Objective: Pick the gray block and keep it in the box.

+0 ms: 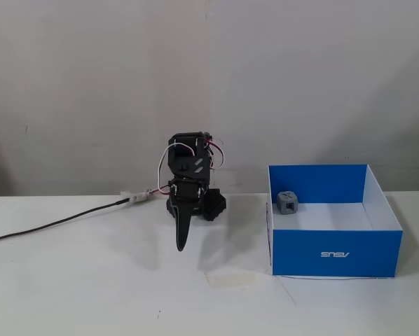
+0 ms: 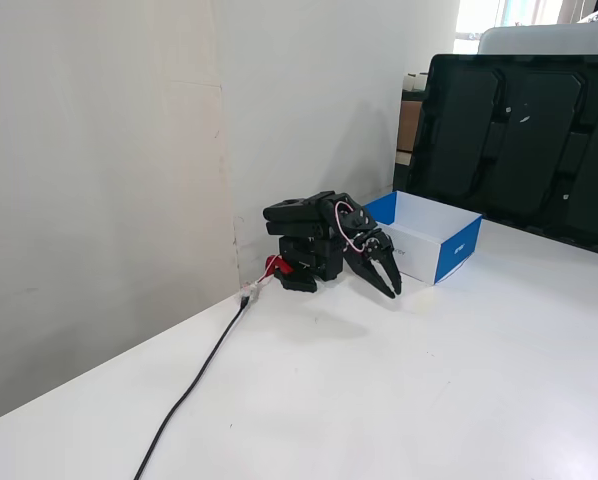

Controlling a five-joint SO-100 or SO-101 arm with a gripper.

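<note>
Block already in the box, arm folded back beside it.

We see the gray block (image 1: 288, 202) resting on the white floor of the box (image 1: 333, 253), in its back left corner in a fixed view. Our gripper (image 1: 181, 241) hangs empty, well apart to the box's left, tips pointing down at the table (image 1: 90, 287); the jaws look together in one fixed view, slightly parted in the other (image 2: 388, 286).

Arm: folded low on the white table (image 2: 459, 380), close to the wall.
Gripper (image 2: 390, 286): points down toward the table — jaws nearly together, holding nothing.
Box (image 2: 457, 251): well to the gripper's right, blue walls, white inside.
Cable (image 2: 194, 385): black, trailing from the base.
Molded panel: black — behind the box.
</note>
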